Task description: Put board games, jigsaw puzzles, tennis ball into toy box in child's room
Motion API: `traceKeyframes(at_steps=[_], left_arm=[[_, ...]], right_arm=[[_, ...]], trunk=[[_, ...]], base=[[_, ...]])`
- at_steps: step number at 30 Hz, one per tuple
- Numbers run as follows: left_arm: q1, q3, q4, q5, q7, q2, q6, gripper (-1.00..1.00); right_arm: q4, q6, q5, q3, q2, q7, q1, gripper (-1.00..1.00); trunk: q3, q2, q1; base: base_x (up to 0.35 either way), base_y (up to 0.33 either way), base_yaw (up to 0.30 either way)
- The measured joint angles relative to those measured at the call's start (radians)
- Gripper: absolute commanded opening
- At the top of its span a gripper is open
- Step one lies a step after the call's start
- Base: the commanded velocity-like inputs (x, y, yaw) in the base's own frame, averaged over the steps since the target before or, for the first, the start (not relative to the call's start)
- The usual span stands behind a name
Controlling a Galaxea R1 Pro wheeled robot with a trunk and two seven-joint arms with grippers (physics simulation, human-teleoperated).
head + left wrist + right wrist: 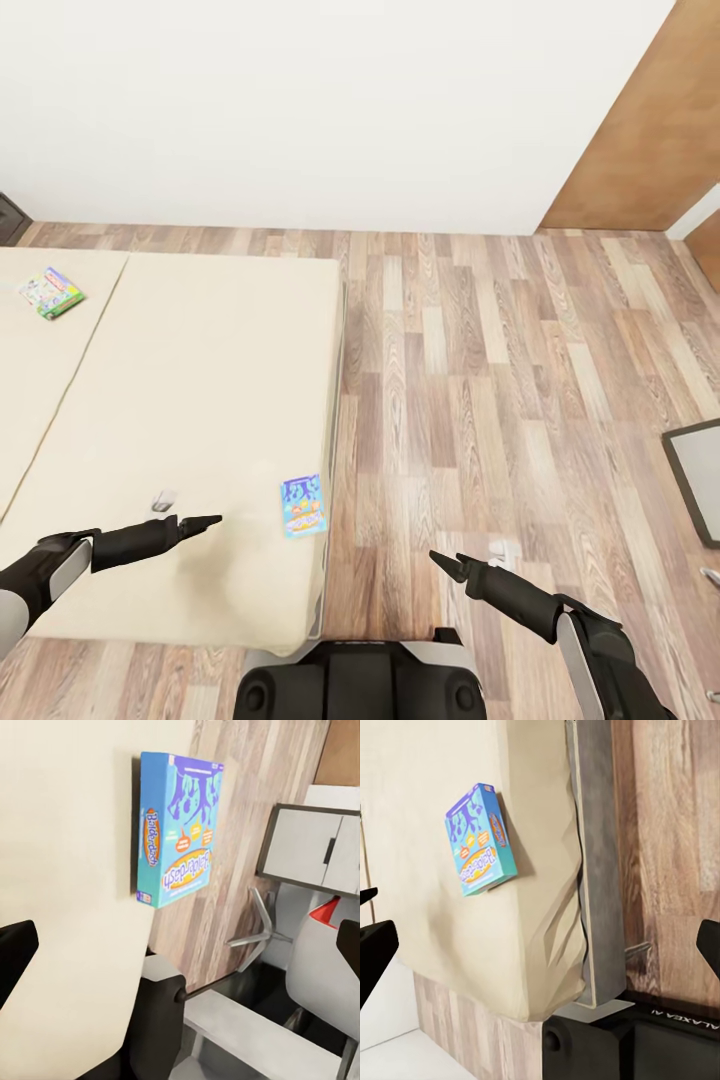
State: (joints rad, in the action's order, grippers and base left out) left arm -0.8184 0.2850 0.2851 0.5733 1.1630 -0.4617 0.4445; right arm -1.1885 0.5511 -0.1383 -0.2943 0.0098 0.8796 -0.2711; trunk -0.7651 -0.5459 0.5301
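We bring the left gripper (205,522) (jaws released, like the right gripper's (445,566)) over the bed beside the blue board game (303,505) near the bed (200,400) edge.

Blue board game (480,840) flat on bed (427,810), near mattress edge.

Blue-and-orange board game (303,506) on cream bed (200,380); wood-grain floor (500,380).

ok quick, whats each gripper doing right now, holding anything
Left gripper: open, empty, over the bed beside the blue board game.
Right gripper: open, empty, above the floor.
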Motion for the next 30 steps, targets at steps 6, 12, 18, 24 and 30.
traceKeyframes(at_steps=[6,12,18,24,30], left_arm=[[0.000,0.000,0.000,-0.001,0.000,0.001,0.004,1.00],[0.000,0.000,0.000,-0.002,-0.001,0.002,0.006,1.00],[0.000,0.000,0.000,-0.002,-0.001,0.002,0.005,1.00],[0.000,0.000,0.000,0.001,-0.001,0.001,0.001,1.00],[0.000,0.001,0.000,0.000,-0.001,0.003,-0.006,1.00]], right_arm=[[0.000,0.000,-0.001,-0.001,0.000,0.000,0.000,1.00],[0.001,0.000,-0.001,-0.001,0.000,0.000,0.000,1.00],[0.001,0.000,0.000,-0.001,0.000,0.000,0.000,1.00],[0.001,0.000,0.000,-0.001,0.000,0.000,0.000,1.00],[0.001,0.000,0.000,-0.001,0.000,0.000,0.000,1.00]], trunk=[[0.010,0.000,0.000],[0.020,0.000,0.000],[0.030,0.000,0.000],[0.040,0.000,0.000],[0.050,0.000,0.000]], base=[[-0.016,0.000,0.000],[-0.183,0.000,0.000],[-0.093,0.000,0.000],[-0.021,0.000,0.000],[-0.005,0.000,0.000]])
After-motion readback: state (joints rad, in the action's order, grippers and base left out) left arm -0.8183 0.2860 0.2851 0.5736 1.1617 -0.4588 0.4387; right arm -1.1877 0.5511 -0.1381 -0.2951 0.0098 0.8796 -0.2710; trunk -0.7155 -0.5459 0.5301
